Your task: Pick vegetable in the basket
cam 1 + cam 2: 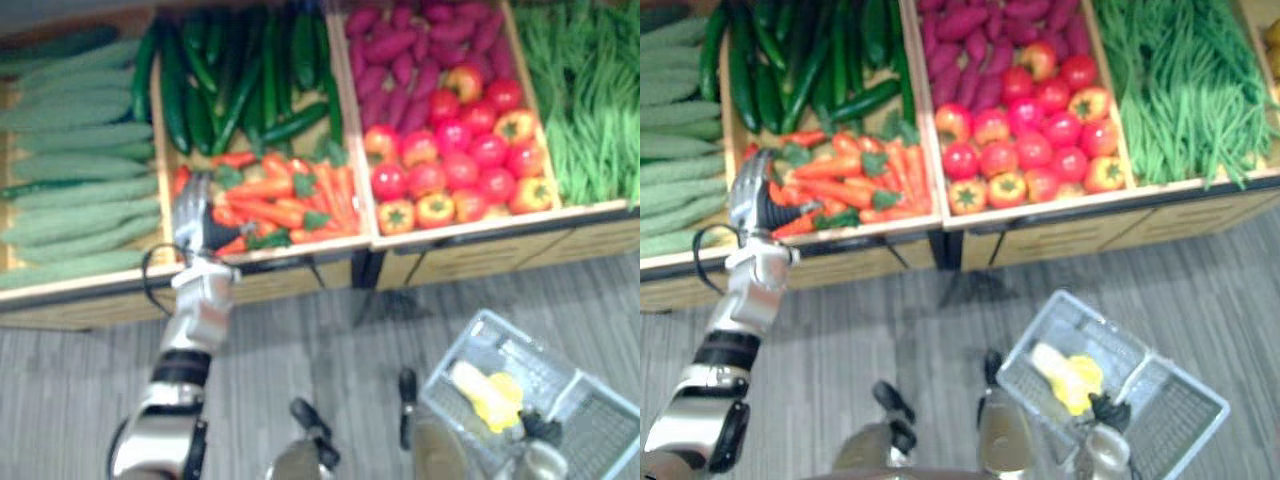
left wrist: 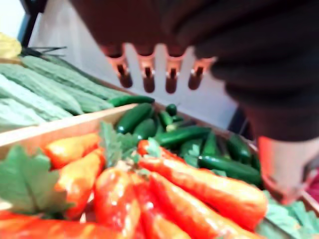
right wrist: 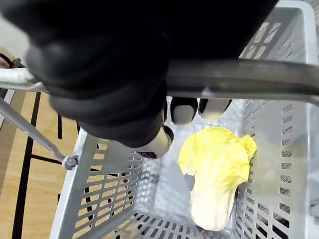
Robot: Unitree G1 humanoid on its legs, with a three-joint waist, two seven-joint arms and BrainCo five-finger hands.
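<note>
Nearest, low on the right: grey plastic basket (image 1: 532, 346), hung by its handle (image 3: 239, 74) from the right hand (image 3: 114, 89), fingers curled round the bar. Inside, one pale yellow cabbage (image 3: 214, 164) flat on the basket floor.

Further out, on the left: left hand (image 1: 195, 215) raised over the near rim of the carrot crate (image 1: 300, 248), fingers (image 2: 148, 74) straight and slightly apart, thumb off to one side, nothing held. Right beneath and just beyond the fingertips, a heap of carrots (image 1: 275, 195), by the look of it the next vegetable to take. Touching or hovering: cannot tell.

Long axes mixed: close to the hand mostly crosswise, left to right; further right, more near-to-far. Probably best to come straight down across a crosswise one, fingers on its far side, thumb on its near side. Left hand by far the nearer; right hand well apart and taken up with the basket. After a grasp, a carry rightward and nearward to reach the basket.

Beyond the carrots, dark cucumbers (image 1: 215, 80); far left, bitter gourds (image 1: 70, 190).
</note>
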